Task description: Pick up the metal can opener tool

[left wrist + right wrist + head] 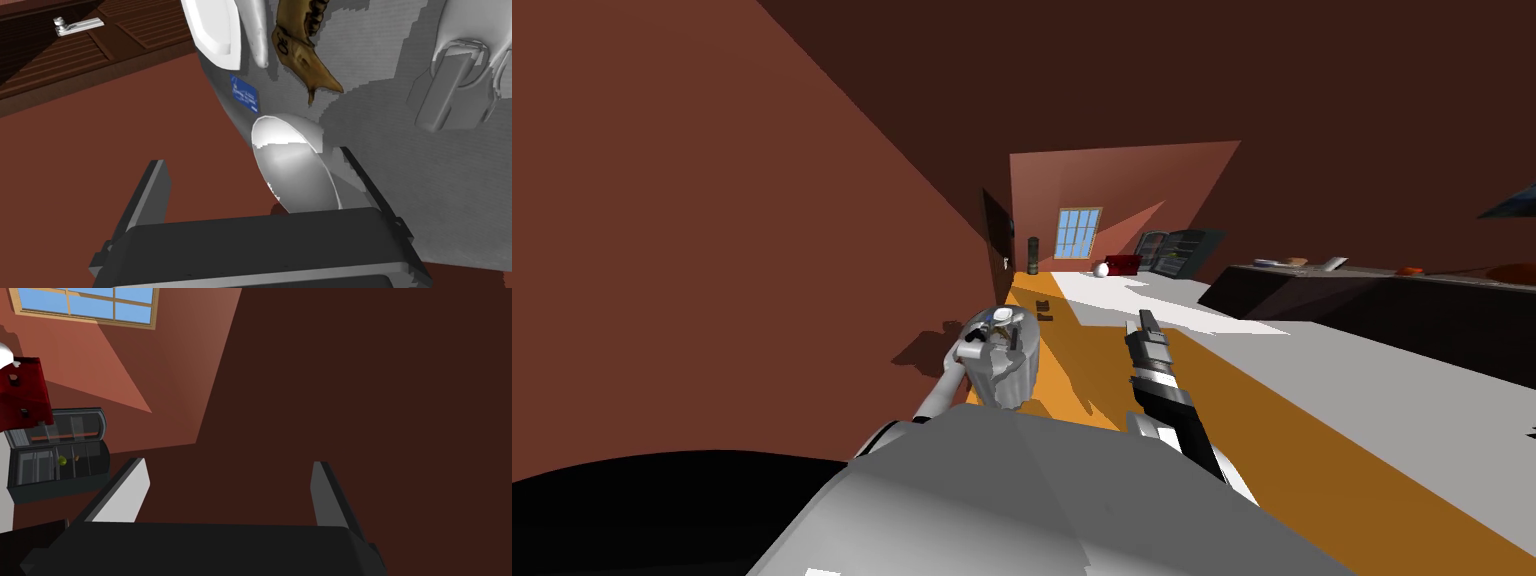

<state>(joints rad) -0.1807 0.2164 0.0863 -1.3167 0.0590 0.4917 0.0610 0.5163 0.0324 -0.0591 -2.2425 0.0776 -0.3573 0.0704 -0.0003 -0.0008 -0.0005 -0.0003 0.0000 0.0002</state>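
A grey container (pixel 1004 358) with several utensils sits at the end of my left arm, close to the brown wall. Up close against the grey container (pixel 400 165) there is a brown toothed tool (pixel 300 47), likely the can opener, beside a white spoon-like piece (pixel 212 27) and a grey knobbed handle (pixel 450 85). My left gripper (pixel 260 187) is open just short of them. A rounded silvery shape (pixel 295 167) lies between its fingers, nearer one finger (pixel 367 185). My right gripper (pixel 1144 322) is held forward over the floor, open (pixel 227 488) and empty.
The brown wall (pixel 762 250) runs close on my left, with a dark door and its handle (pixel 80 25). An orange floor strip (pixel 1272 420) leads ahead. A dark counter (pixel 1382 300) with small items stands at the right. A red box (pixel 1122 264) and a dark glass-fronted cabinet (pixel 1180 252) are far back.
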